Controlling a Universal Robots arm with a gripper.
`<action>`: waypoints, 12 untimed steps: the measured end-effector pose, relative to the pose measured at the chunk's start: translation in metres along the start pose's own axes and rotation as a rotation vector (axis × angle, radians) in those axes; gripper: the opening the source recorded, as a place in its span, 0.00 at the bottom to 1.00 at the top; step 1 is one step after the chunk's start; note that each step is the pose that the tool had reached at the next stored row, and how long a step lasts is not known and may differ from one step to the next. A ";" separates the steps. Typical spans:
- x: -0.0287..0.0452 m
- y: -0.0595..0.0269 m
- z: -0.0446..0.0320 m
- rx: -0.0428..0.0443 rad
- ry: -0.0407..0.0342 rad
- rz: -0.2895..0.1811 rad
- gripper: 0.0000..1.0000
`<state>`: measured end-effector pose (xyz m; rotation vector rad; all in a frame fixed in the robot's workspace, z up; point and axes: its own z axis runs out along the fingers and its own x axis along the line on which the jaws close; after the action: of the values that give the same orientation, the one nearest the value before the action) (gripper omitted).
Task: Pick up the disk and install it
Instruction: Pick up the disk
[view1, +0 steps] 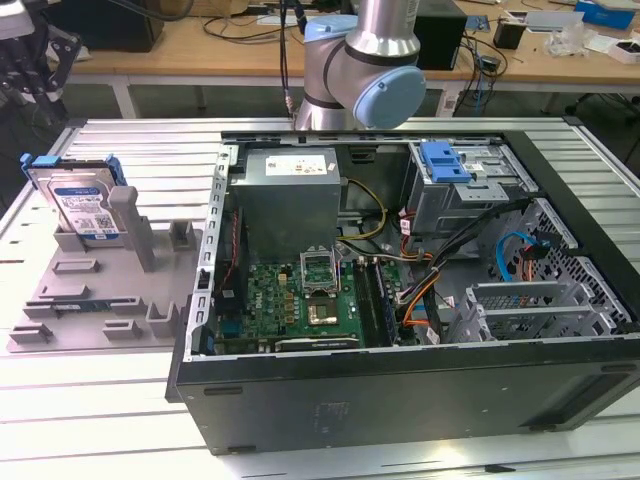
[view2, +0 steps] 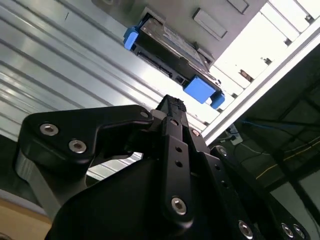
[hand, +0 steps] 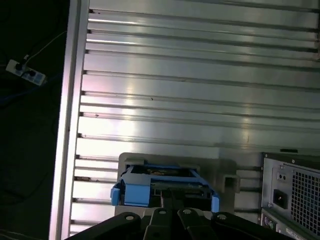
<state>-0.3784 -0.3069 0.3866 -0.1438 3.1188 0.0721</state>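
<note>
Jaws look closed on nothing on the black gripper (hand: 169, 196), flat silver metal disk in bright blue plastic carrier (view1: 82, 205) stands on edge in grey plastic fixture (view1: 110, 300) at 9 o'clock of open black computer case (view1: 400, 395); likely stiff, dense, shock-sensitive, so grip across carrier sides.

One disk (view1: 85, 208), framed by one blue carrier bracket (view1: 35, 162). One grey holder tray (view1: 100, 300). One open computer case (view1: 400, 390), which holds one grey power supply (view1: 290, 195), one green motherboard (view1: 300, 300) and one metal drive cage (view1: 470, 195) bearing one blue latch piece (view1: 445, 160). One robot arm (view1: 365, 55). One slatted metal worktop (view1: 100, 420). In the first wrist view, one white power strip (hand: 24, 72). The cables in the case are too tangled to count.
</note>
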 end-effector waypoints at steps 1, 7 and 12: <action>0.0000 0.0000 -0.0001 -0.0011 0.0063 -0.034 0.11; 0.0001 0.0000 -0.0001 -0.0068 0.0536 -0.137 0.11; 0.0000 -0.0001 0.0001 -0.0020 0.0819 -0.243 0.11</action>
<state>-0.3784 -0.3070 0.3865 -0.5366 3.1532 0.0668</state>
